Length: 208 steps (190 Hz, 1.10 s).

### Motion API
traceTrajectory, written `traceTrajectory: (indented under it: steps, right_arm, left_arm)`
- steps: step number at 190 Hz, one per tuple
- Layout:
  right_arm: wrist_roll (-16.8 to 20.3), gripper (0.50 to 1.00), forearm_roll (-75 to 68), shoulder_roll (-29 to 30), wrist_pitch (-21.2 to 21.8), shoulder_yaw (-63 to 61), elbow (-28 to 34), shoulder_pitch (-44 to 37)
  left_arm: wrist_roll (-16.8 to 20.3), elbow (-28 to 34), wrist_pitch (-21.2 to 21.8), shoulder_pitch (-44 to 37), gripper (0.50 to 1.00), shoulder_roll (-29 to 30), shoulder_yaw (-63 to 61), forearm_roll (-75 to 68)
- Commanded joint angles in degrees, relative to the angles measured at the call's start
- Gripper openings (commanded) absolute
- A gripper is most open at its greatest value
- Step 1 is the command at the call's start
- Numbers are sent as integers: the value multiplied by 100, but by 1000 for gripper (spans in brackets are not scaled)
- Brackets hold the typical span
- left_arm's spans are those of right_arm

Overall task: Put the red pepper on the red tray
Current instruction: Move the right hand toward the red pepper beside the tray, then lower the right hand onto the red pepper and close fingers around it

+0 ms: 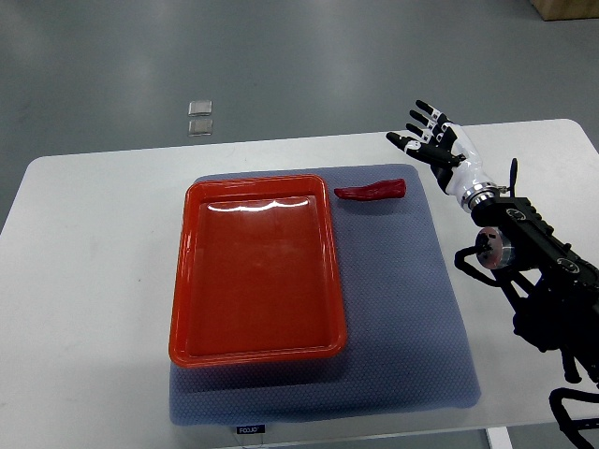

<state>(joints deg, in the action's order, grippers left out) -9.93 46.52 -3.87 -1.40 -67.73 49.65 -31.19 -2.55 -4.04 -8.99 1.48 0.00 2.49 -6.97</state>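
A red pepper (372, 192) lies on the grey mat (402, 299), just right of the red tray's far right corner. The red tray (187, 271) sits on the mat's left half and holds nothing. My right hand (429, 134) is raised over the table to the right of and beyond the pepper, apart from it, fingers spread and empty. Its black arm (533, 262) comes in from the right edge. The left arm is not in view.
The mat lies on a white table (84, 281). Two small clear squares (200, 117) lie on the grey floor beyond the table's far edge. A cardboard box corner (566, 7) shows at the top right.
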Motion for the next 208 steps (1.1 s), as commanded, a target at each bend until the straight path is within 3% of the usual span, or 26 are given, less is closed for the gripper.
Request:
traceTrajectory:
  steps: [1,69,138,208]
  right_arm:
    - [-8,913,50,-9,-1,23,1,-1]
    - [9,913,279,-299,25,208,-8,-283]
    - [27,913,1254,-940,34,1736,-61,-1065]
    - [27,911,2985,-1002,43,3617,-289,-1733]
  left_arm:
    - [0,-9,-41,-42,1000,0,23,-6]
    - [0,-18,-68,-42,1000,0,15,-6]
    - [0,-18,-68,-51,1000,0,6,-6]
    - [0,-18,-68,-51,1000,0,15,-6]
